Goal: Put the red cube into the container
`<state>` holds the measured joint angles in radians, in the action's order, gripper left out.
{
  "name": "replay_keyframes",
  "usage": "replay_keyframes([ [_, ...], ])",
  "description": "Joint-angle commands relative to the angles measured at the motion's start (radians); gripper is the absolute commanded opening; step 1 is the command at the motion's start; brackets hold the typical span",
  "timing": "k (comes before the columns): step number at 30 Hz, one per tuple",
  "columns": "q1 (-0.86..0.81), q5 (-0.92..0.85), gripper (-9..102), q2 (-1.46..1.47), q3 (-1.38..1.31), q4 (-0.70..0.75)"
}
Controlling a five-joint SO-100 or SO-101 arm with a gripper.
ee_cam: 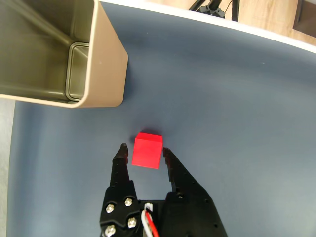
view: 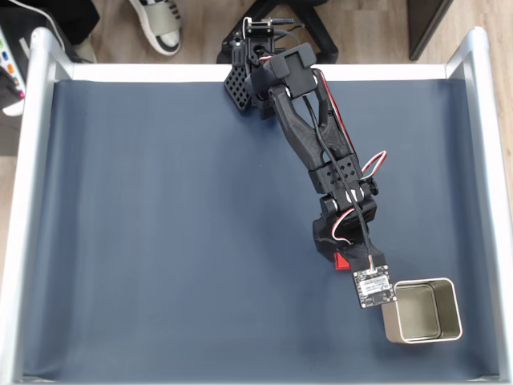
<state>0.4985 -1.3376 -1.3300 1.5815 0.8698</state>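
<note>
Since the fingers frame the block, grip: the gripper in the wrist view has the red cube between its two fingertips, jaws still wider than the cube and not yet gripping it, as far as I can judge.
Cube height: it still rests on the mat, not yet lifted.
Cube place: in the fixed view the red cube peeks out under the arm, left of the container.
Container: farther off and to the left in the wrist view, the container stands upright and empty on the blue mat.
Risk: only the fingertips will hold the cube, so it could twist or slip free during the carry; released too low or early, it could strike the rim and fall outside.
Count: one cube, one container, one gripper.
</note>
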Motion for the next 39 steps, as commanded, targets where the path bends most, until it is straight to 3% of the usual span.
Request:
replay_keyframes([
  [1,-0.008,0.011,23,-0.003,-0.046,-0.017],
  [14,-0.012,-0.003,14,0.025,-0.049,-0.028],
  [20,-0.018,-0.02,0,0.014,-0.049,-0.02],
  [28,-0.028,-0.035,0,-0.026,-0.049,0.006],
  [39,-0.018,-0.149,0,-0.301,-0.074,0.187],
])
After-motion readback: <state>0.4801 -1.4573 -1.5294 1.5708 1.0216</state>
